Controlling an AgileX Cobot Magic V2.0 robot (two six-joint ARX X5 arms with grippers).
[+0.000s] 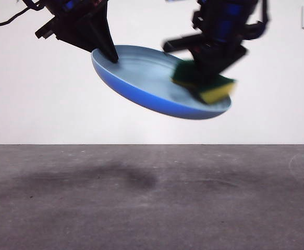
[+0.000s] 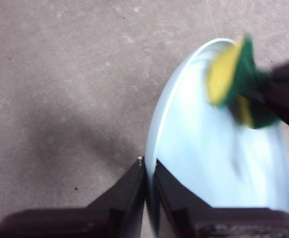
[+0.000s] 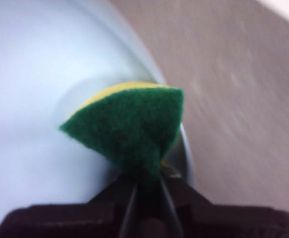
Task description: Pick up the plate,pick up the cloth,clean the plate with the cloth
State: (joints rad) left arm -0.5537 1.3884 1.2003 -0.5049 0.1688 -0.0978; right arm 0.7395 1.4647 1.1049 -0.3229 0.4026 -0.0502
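So the table (image 1: 152,208) up front has nothing on it but a smudgy shadow, everything's happening in the air above it. Both pickups look done to me.

The plate (image 1: 146,78) is held up off the table, tilted, with its low edge toward about 4 o'clock in the front view. The left gripper (image 2: 150,171) is pinched tight on the rim at the plate's high end, around 10 o'clock on the dish, one jaw on each side of the edge.

The right gripper (image 3: 146,186) is clamped on the cloth (image 1: 206,83), squeezing it so the green face folds up toward the wrist camera. In the front view the cloth sits down at the low end of the plate, near the rim at roughly 4 o'clock, and seems pressed onto the inside surface.

The arm and sponge are blurry, so I'd guess the wiping is underway. Only that edge is being covered, so the rest of the dish is probably left to do.
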